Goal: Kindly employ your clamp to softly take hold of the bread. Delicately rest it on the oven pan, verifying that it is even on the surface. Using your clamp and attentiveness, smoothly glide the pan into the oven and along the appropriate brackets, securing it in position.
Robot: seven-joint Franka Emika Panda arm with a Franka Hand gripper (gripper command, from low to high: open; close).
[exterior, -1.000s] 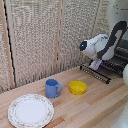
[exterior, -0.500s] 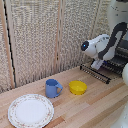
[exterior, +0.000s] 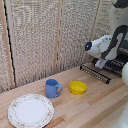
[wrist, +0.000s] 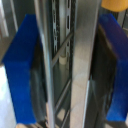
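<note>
Plate: a round white plate with a patterned rim (exterior: 29, 110) lay nearest on the pale wooden surface (exterior: 85, 107).
Mug: a blue ceramic mug (exterior: 52, 88) stood behind the plate.
Bowl: a small yellow bowl (exterior: 77, 87) sat just beside the mug, toward the exterior view's right.
Pan: the flat dark metal oven pan with wire bars (exterior: 96, 72) jutted out beyond the bowl.
Hand: the white boxy hand with blue fingertips (exterior: 100, 63) sat at the pan; in the wrist view its blue fingers (wrist: 22, 70) were on either side of the pan's rail (wrist: 70, 60).
Bread: could not be made out.
Backdrop: a woven screen (exterior: 40, 35) stood farthest.
</note>
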